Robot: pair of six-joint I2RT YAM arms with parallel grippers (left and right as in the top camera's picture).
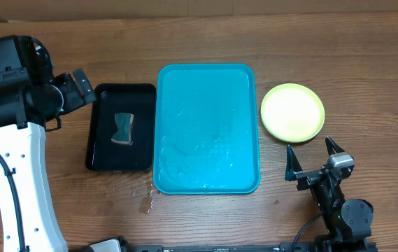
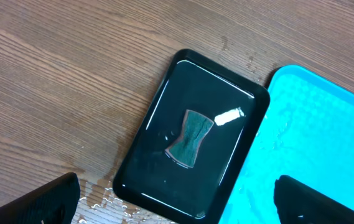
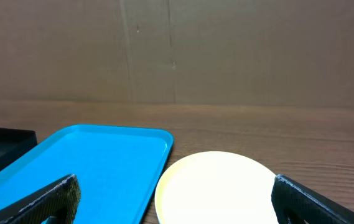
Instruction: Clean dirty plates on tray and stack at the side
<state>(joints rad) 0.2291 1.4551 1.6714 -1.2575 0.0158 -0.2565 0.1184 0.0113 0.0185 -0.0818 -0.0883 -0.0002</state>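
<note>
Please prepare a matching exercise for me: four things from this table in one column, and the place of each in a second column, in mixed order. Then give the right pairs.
Things:
1. sponge
2. black tray
3. blue tray
4. plate

Places:
A. in the middle, between the other tray and the plate
B. on the bare table, right of the blue tray
C. lying inside the black tray
D. directly left of the blue tray

Pairs: 1-C, 2-D, 3-A, 4-B
</note>
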